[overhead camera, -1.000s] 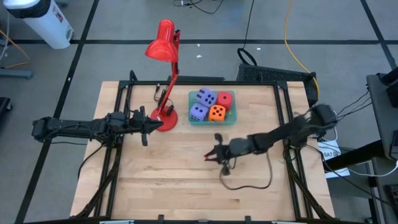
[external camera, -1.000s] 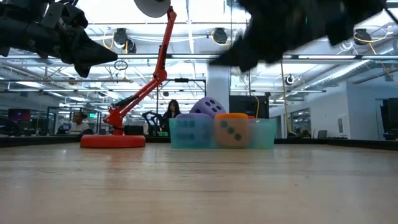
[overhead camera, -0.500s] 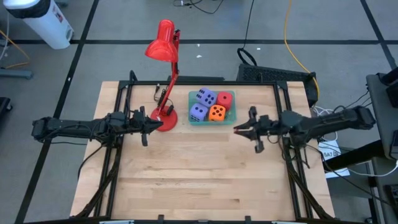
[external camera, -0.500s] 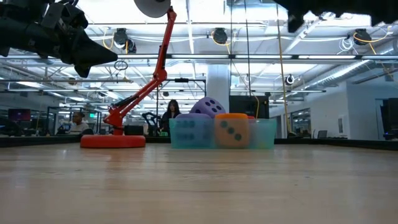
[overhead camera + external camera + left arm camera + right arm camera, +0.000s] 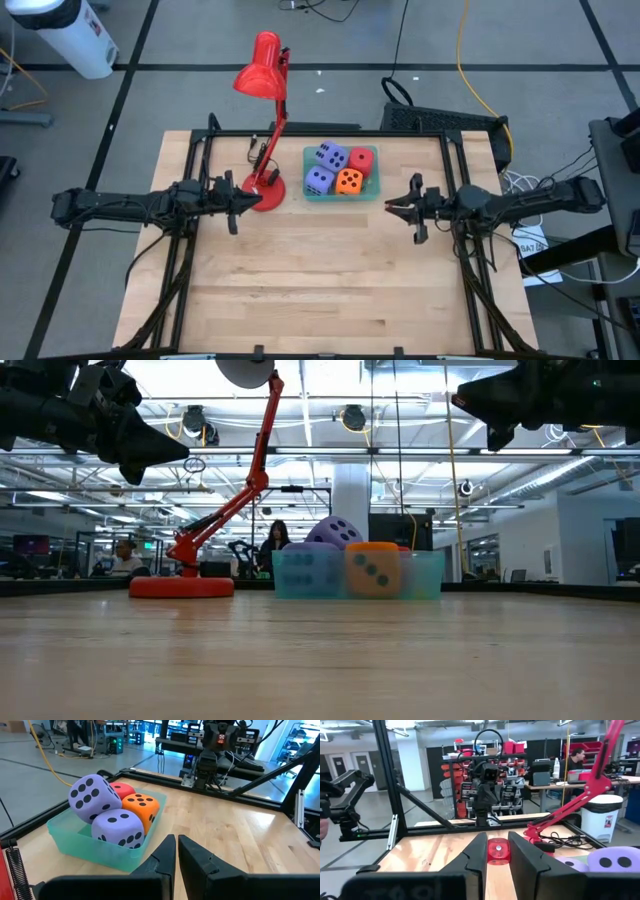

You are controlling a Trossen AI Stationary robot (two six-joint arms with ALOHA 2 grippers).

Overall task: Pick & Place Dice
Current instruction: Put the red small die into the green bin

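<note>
My left hand [image 5: 243, 203] hangs above the bench [image 5: 300, 290], closed with nothing between its fingers. From overhead its tip sits at the round base of the red desk lamp [image 5: 268, 188], to the left of the tray. My right hand [image 5: 393, 208] is raised too, just off the tray's right front corner and pointing across toward my left one. It holds the small red die showing ahead of it in its own wrist view. Four other dice sit packed together in the shallow teal tray [image 5: 342, 197] at the back middle of the bench. One purple die [image 5: 332, 156] is at the back left, the other purple die [image 5: 319, 179] in front of it, the orange die [image 5: 349, 181] at the front right and the red die [image 5: 363, 160] behind that. Neither hand touches the tray or any die in it.
</note>
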